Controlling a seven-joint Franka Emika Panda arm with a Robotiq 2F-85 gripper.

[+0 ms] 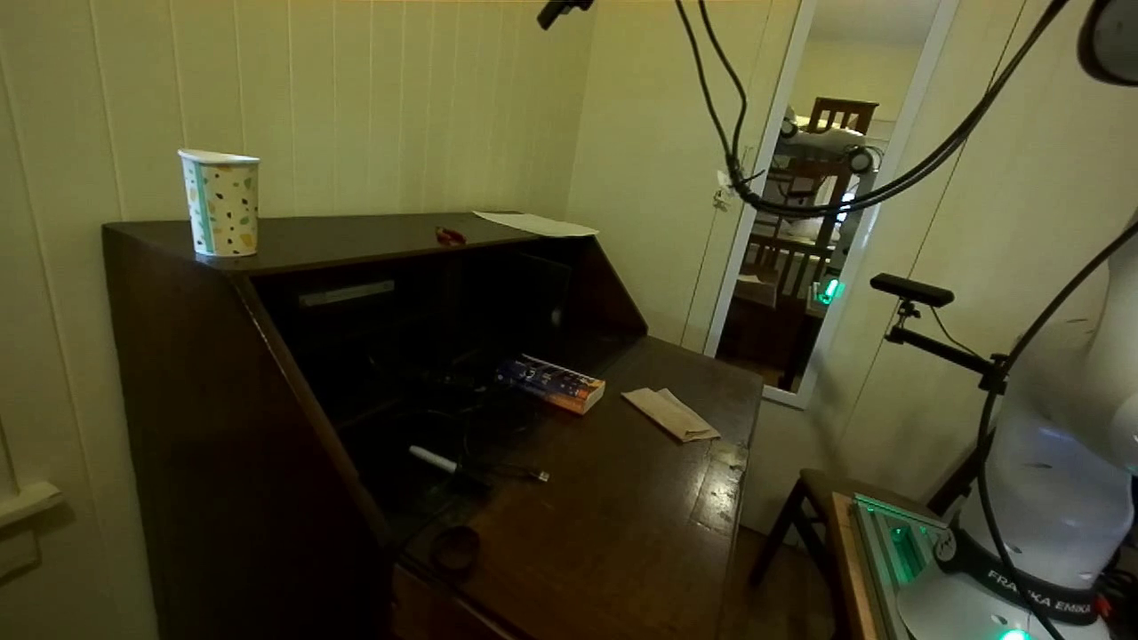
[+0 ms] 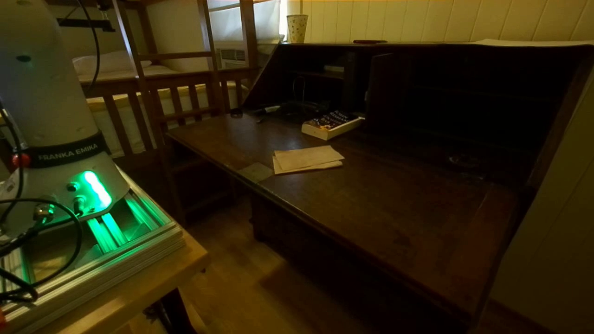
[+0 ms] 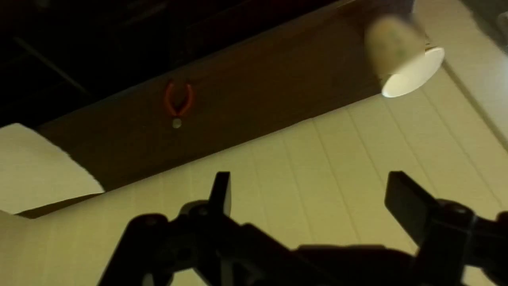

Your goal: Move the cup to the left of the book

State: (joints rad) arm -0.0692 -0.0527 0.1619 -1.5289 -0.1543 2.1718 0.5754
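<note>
Cup [image 1: 224, 209] upright atop counter [image 1: 356, 238], upper left in an exterior view; book [image 1: 556, 384] flat near center; arm [image 1: 1040, 484] right edge. Wrist view: cup's white inside partly visible; gripper [image 3: 309, 178] spread, bottom of frame.

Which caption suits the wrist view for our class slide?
Open gripper; beyond it, a cup, a red forked object and a pale sheet atop the desk.

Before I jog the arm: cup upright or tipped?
Upright. In both exterior views the cup stands on its narrower base atop the desk, rim up.
</note>
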